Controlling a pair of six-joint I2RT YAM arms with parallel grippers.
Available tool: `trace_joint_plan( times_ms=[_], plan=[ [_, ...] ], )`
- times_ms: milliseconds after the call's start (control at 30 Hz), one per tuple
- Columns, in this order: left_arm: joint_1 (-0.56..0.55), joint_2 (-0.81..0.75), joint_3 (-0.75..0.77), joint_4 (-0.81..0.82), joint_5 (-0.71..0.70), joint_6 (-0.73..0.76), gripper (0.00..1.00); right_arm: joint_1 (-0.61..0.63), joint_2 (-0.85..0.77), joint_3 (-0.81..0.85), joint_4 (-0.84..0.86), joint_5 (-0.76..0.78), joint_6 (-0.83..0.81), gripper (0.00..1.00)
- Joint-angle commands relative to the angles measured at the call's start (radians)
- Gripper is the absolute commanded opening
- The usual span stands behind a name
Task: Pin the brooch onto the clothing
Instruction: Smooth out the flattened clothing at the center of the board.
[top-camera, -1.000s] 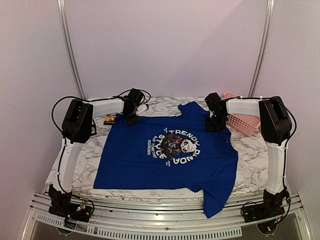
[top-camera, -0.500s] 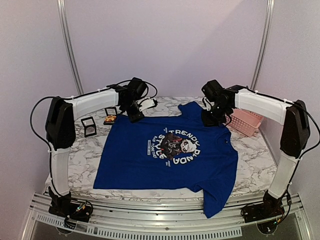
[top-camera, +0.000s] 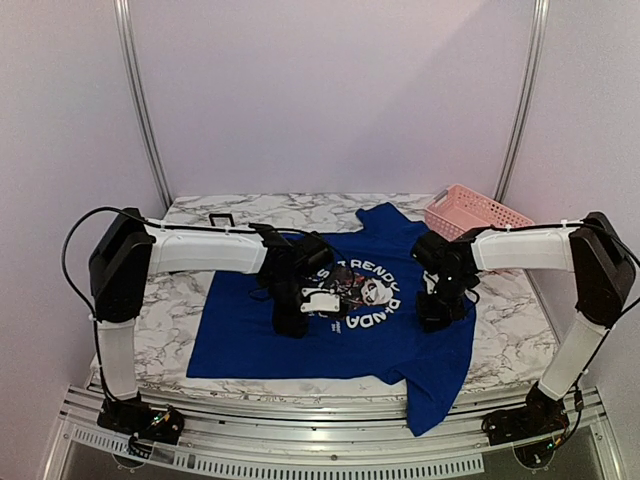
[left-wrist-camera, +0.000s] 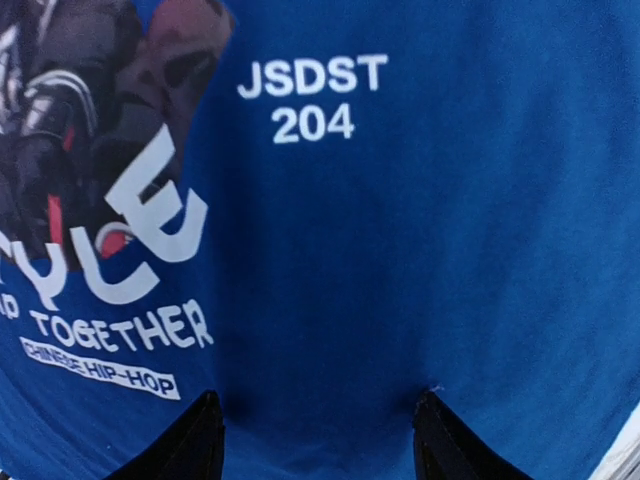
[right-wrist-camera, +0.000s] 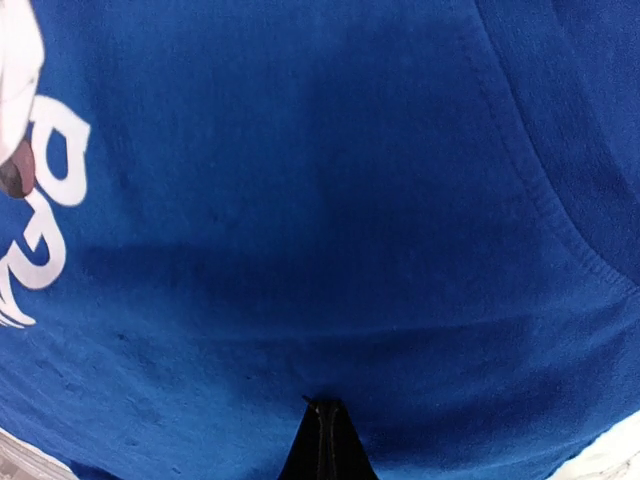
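Note:
The clothing (top-camera: 240, 340), a royal blue T-shirt with a panda print, lies flat on the marble table (top-camera: 180, 300). My left gripper (top-camera: 290, 322) hovers low over the shirt just left of the print. In the left wrist view it (left-wrist-camera: 315, 400) is open, with only blue fabric (left-wrist-camera: 450, 250) between its black fingertips (left-wrist-camera: 205, 420). My right gripper (top-camera: 433, 312) is over the shirt's right side, beside the print. Its jaws (right-wrist-camera: 320, 405) are shut, with their tip at the cloth (right-wrist-camera: 300, 200). The brooch is out of view.
A pink basket (top-camera: 475, 210) stands at the back right corner. A small black square box (top-camera: 222, 219) sits near the back left edge behind my left arm. One shirt sleeve (top-camera: 435, 395) hangs over the table's near edge.
Both arms have swung from the far edge of the shirt toward me, over its chest. The left gripper has opened wider. The brooch, seen earlier by the shirt's back left corner, no longer shows.

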Motion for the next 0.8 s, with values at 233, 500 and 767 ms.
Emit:
trace_joint_plan(
  times_ms=[233,500,767],
  plan=[
    [0.052,0.122,-0.036,0.147,-0.239,0.054,0.66,-0.158,0.283,0.245,0.099,0.213,-0.152,0.0],
    [0.076,0.096,-0.022,0.141,-0.216,0.051,0.67,-0.142,0.309,0.507,-0.079,0.291,-0.25,0.01],
    [0.087,-0.028,0.017,0.05,-0.16,0.047,0.74,0.091,0.075,0.507,-0.237,0.32,-0.176,0.16]
  ],
)
